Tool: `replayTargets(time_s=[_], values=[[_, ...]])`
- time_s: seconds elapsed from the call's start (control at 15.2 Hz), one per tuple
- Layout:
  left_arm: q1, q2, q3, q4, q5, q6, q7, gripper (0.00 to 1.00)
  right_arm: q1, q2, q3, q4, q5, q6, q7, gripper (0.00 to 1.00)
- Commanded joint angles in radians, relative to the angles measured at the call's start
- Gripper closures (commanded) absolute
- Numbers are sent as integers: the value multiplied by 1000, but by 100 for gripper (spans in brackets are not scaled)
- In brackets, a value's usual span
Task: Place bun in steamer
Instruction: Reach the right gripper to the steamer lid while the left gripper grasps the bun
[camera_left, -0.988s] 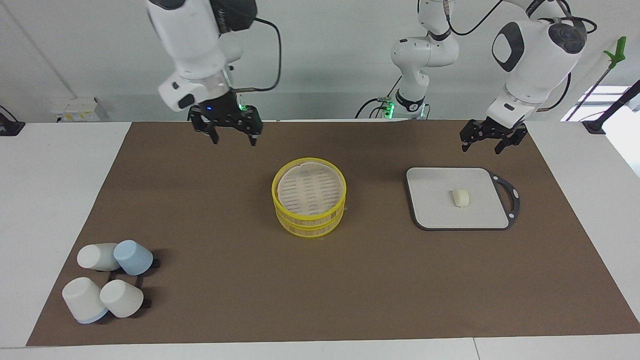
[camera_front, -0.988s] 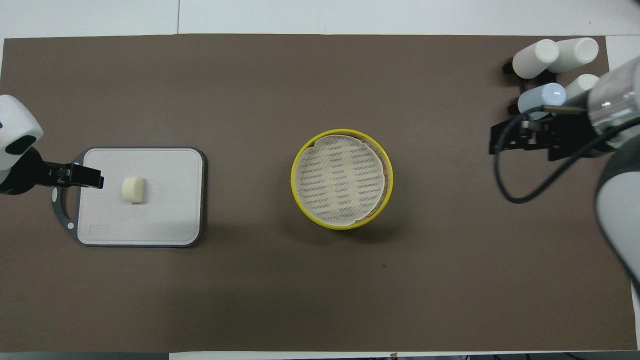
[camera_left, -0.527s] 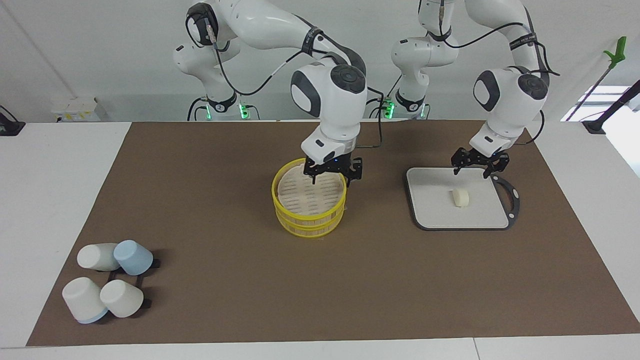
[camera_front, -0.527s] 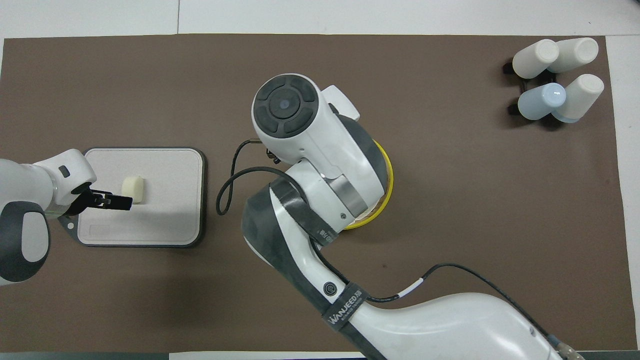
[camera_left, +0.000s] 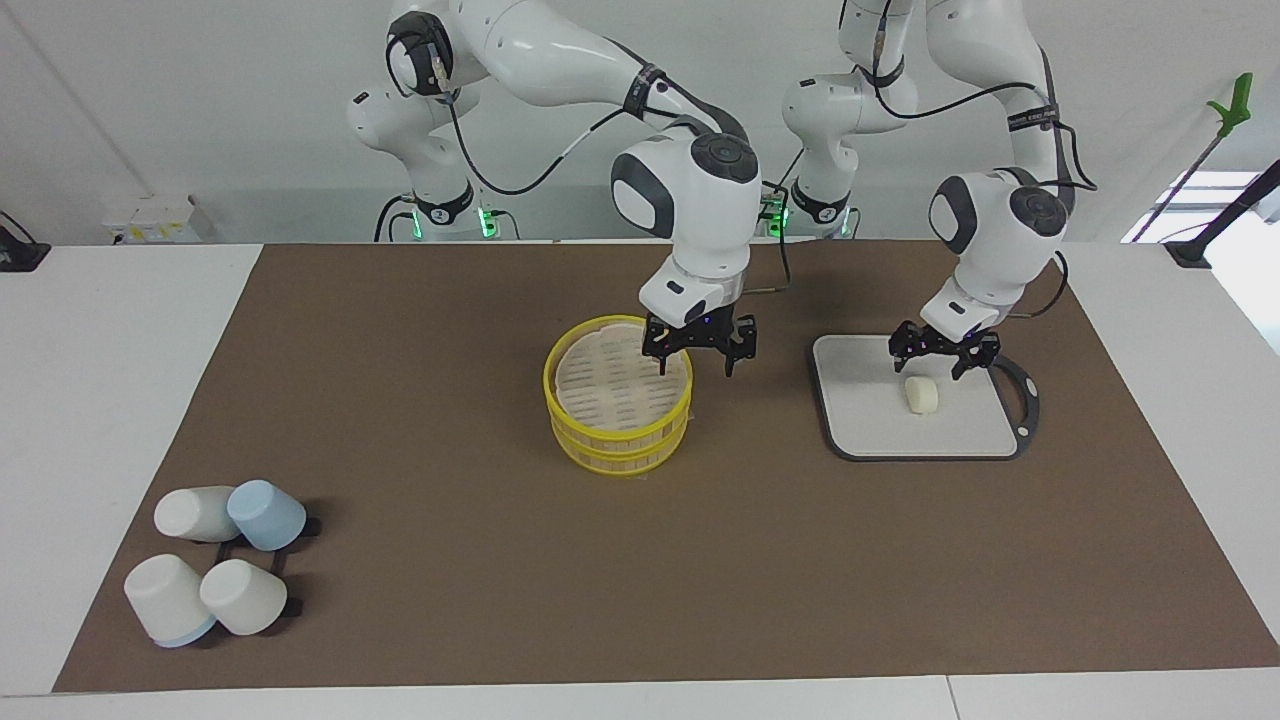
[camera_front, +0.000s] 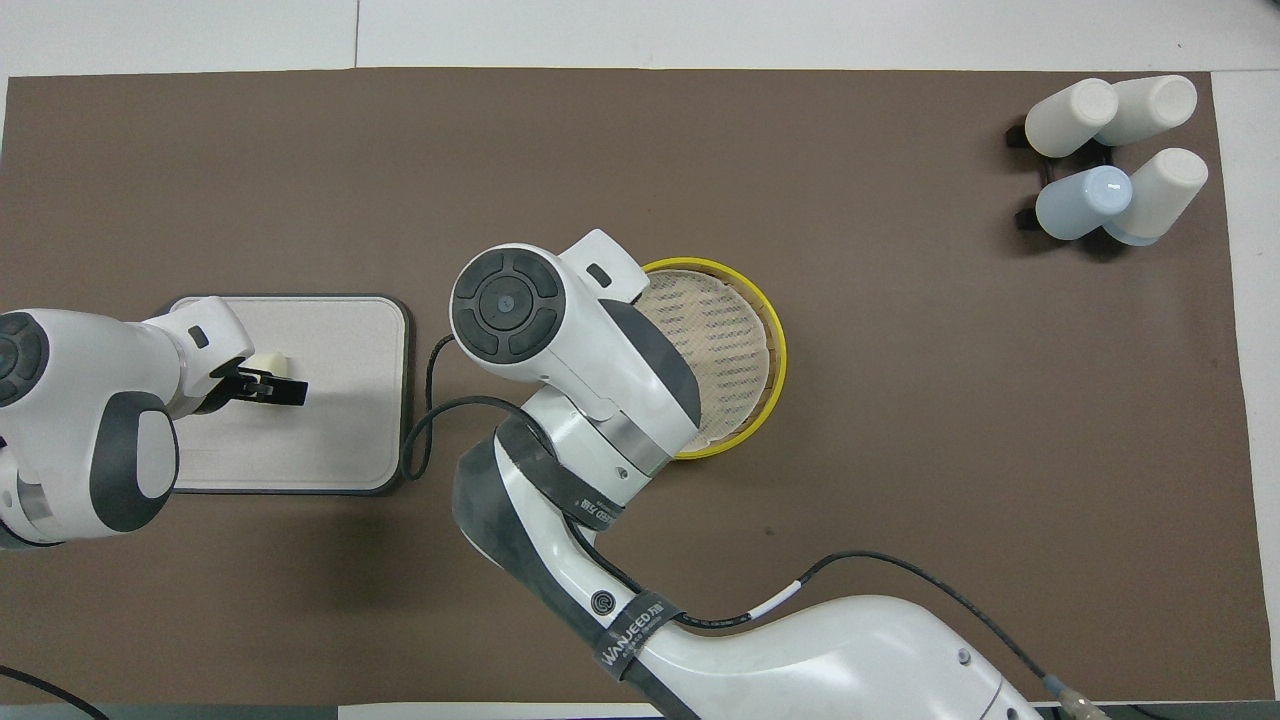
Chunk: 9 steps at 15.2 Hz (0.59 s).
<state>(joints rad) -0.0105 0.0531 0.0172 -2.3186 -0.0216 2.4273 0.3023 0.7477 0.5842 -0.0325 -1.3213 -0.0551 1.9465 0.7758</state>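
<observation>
The bun (camera_left: 921, 393) lies on the grey square board (camera_left: 870, 420) toward the left arm's end. My left gripper (camera_left: 938, 360) is open and hangs just over the bun, not touching it. In the overhead view it (camera_front: 265, 382) covers most of the bun (camera_front: 268, 359). The steamer (camera_left: 618, 400) stands mid-table as two stacked yellow-rimmed tiers, the top one white-lined. My right gripper (camera_left: 695, 362) is open and empty at the steamer's rim on the board's side, one finger over the inside, one outside. In the overhead view the right arm hides its gripper and part of the steamer (camera_front: 745, 350).
Several white and blue cups (camera_left: 215, 560) lie on a black rack toward the right arm's end, farther from the robots; they also show in the overhead view (camera_front: 1110, 150). A brown mat (camera_left: 450, 600) covers the table. The board's handle (camera_left: 1025, 395) points toward the left arm's end.
My right gripper has shifted along the steamer's rim toward the board. My left gripper has come down and over the bun. Bun and steamer have not moved.
</observation>
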Motion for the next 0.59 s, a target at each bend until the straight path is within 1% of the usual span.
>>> replayTargets(time_s=[0.0,0.13,0.26,0.4,0.46,0.53], values=[[-11,19,9,-16,-9,61,24,3,2,-47,2,-73,-2,28,5,5],[-11,54,9,-22,-9,102,24,5,2,-58,3,-99,-2,35,3,22],[-11,70,9,-24,-9,118,26,9,4,-64,3,-114,24,38,5,31],[-11,68,10,-22,-9,108,43,19,4,-72,3,-136,26,45,3,48],[-9,68,10,-21,-9,107,50,27,4,-76,3,-147,31,60,8,54],[-8,68,10,-18,-9,95,57,32,4,-78,3,-157,46,77,8,57]])
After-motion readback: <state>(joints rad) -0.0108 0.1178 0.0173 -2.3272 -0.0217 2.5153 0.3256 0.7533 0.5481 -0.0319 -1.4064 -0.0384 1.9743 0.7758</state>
